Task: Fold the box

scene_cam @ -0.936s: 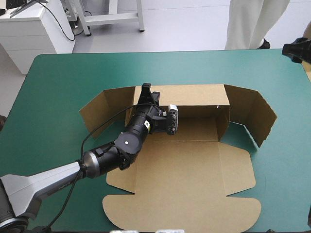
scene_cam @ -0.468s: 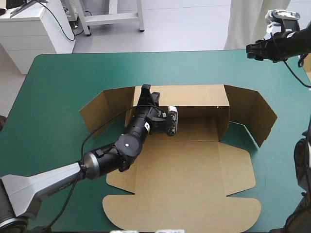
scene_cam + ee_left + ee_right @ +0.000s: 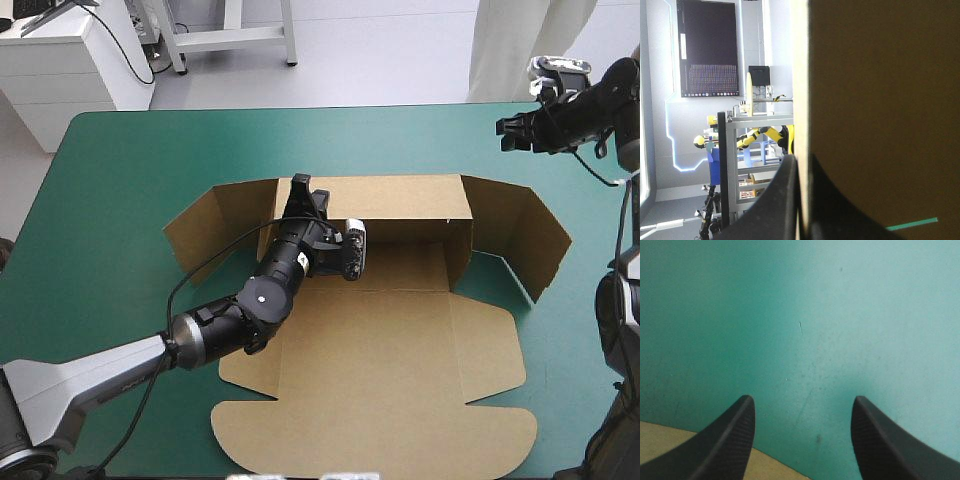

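As left gripper [image 3: 300,183] pinches box [image 3: 400,340], right gripper [image 3: 802,400] gapes.

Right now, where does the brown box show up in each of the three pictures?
High view: the box lies mid-table, back wall raised, the left gripper shut on it.
Left wrist view: its wall fills the space ahead, pinched between the fingers.
Right wrist view: only a brown edge, likely its flap, beside one finger of the open right gripper.
Shared landmark: the teal-green cover.
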Tool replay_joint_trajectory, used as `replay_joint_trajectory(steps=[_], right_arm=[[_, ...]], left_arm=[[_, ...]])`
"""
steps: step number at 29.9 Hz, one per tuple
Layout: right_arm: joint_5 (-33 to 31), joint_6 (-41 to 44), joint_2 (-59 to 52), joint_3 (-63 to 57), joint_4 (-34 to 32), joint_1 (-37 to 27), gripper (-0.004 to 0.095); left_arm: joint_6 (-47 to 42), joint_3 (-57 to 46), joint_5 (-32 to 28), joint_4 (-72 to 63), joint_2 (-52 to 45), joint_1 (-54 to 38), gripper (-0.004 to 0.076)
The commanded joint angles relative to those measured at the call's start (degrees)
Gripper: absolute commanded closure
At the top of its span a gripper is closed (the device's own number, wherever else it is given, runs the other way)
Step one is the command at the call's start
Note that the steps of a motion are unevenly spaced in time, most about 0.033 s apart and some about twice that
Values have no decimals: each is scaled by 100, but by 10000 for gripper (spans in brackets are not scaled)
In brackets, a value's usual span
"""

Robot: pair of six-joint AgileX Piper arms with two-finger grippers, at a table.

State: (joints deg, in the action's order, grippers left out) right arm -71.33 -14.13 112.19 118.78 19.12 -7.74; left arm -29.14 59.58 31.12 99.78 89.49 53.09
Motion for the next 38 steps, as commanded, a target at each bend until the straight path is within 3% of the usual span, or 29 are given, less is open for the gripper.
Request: replay_joint_trajectory(steps=[1,17,25,38], right_arm=[[-13,-124,-355,-210,91,-11,373],[265,-826,-1590,-2275,384,-11,401],[1075,-1589,-2427,-3499,1027,-11,402],[1670,-2675,-3261,-4747,1518,-11,404]], left_arm=[[-125,91,13,-27,-171,40,756],[-259,91,34,-27,-171,40,756],[-259,91,61,-27,-171,40,756],[-278,91,61,-27,-171,40,756]])
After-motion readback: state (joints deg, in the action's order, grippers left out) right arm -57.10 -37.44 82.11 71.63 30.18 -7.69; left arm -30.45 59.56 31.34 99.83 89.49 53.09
